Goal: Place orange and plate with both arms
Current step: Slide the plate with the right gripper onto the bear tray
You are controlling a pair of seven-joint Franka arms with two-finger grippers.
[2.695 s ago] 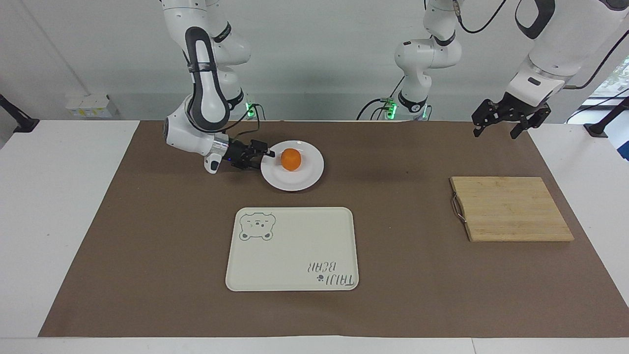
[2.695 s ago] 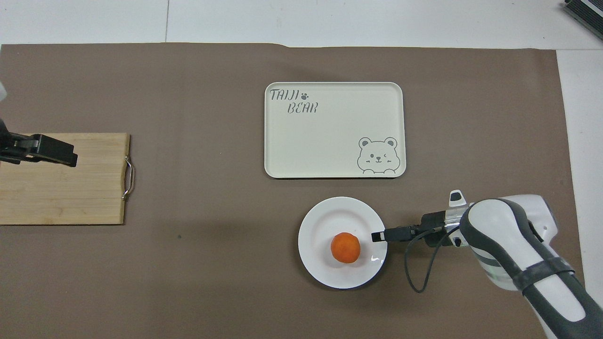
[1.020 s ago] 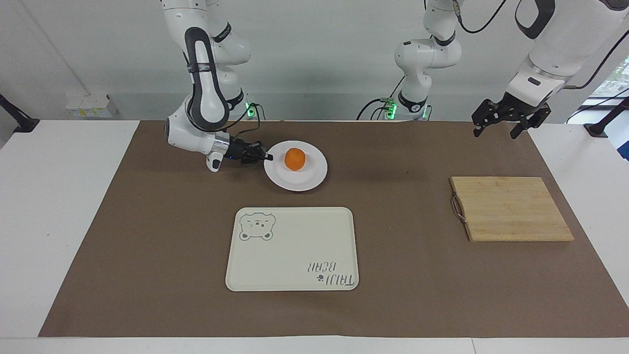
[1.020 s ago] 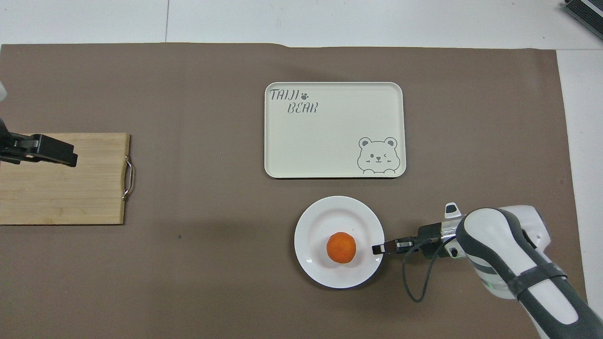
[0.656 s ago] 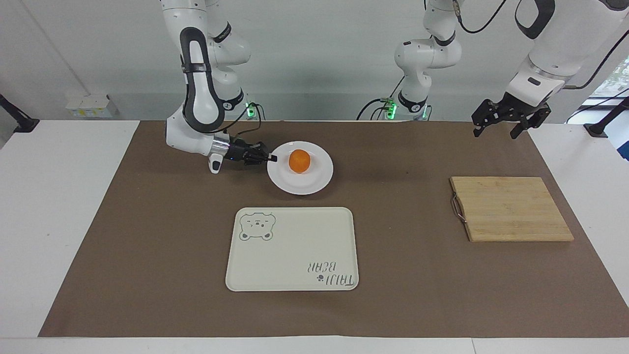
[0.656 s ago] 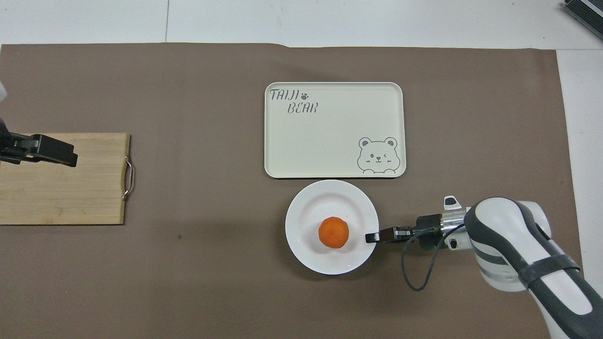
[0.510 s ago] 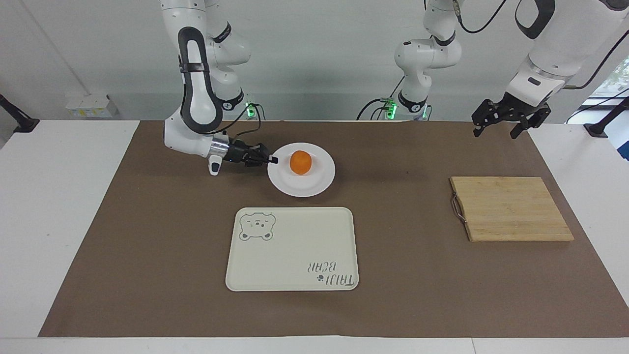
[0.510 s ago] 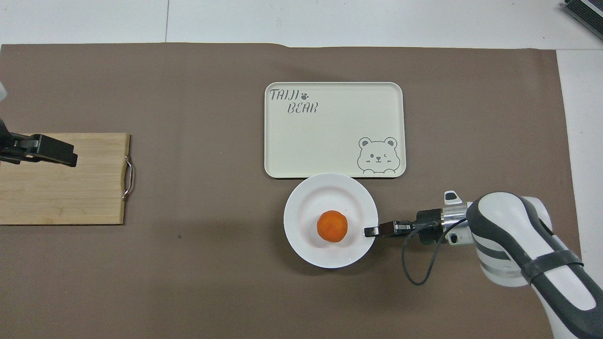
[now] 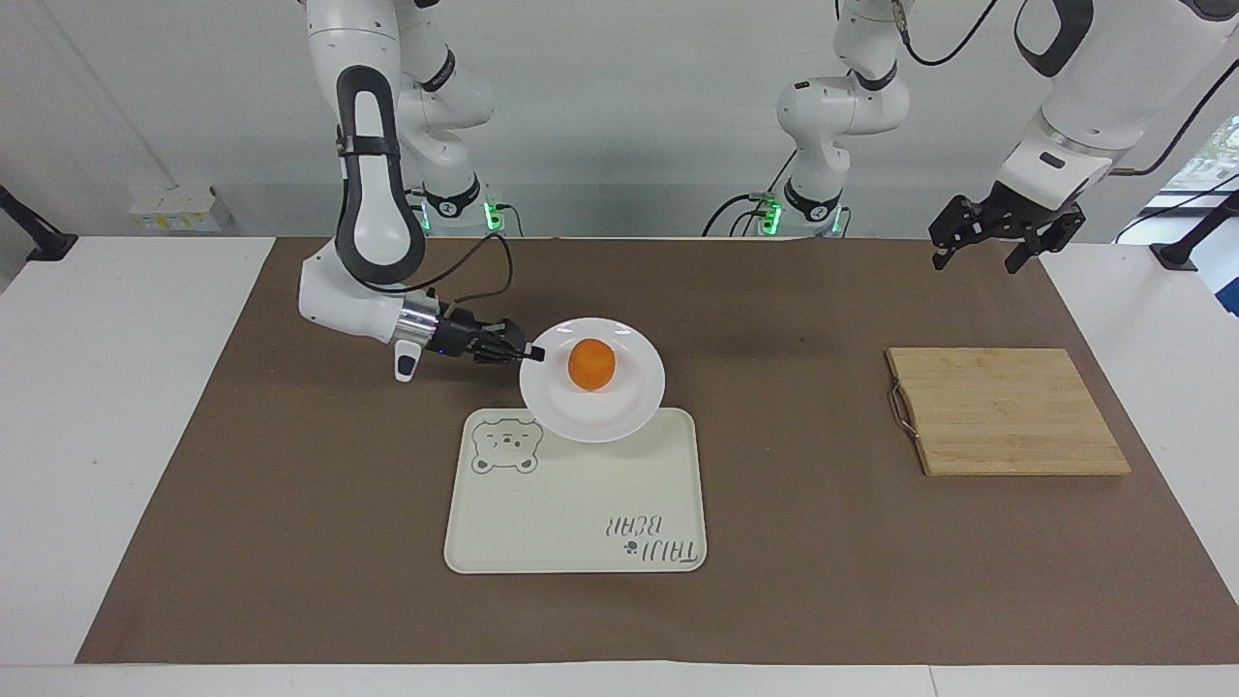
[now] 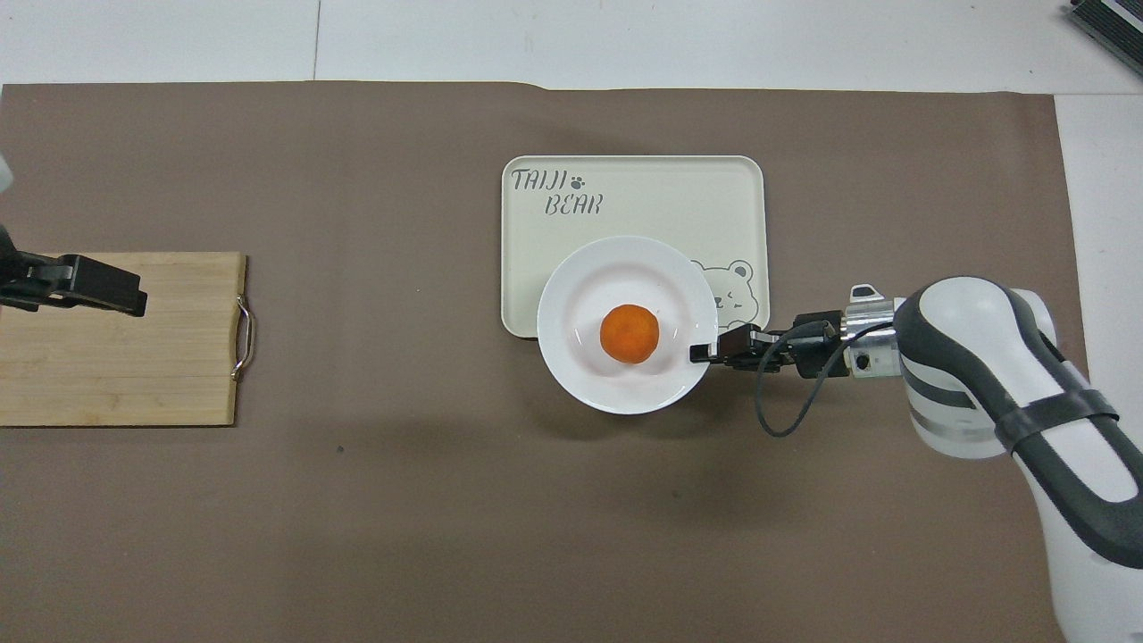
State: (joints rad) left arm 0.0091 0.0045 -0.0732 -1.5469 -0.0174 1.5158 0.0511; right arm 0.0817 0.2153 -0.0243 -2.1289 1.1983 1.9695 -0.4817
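Observation:
The orange (image 9: 591, 364) (image 10: 629, 333) rests in the middle of the white plate (image 9: 619, 411) (image 10: 589, 286). My right gripper (image 9: 531, 354) (image 10: 699, 354) is shut on the plate's rim at the right arm's end and carries it level in the air. The plate hangs over the edge of the cream bear-print tray (image 9: 581, 513) (image 10: 643, 192) that lies nearest the robots, and hides part of the bear. High over the wooden cutting board (image 9: 1005, 410) (image 10: 116, 339), my left gripper (image 9: 980, 257) (image 10: 134, 299) waits, open and holding nothing.
A brown mat (image 9: 290, 542) covers the table. The cutting board lies toward the left arm's end and has a metal handle (image 9: 901, 409) (image 10: 244, 338) on the side that faces the tray.
My right gripper has lifted the plate with the orange and carried it away from the robots, from the mat to over the tray's edge. The left arm has not moved.

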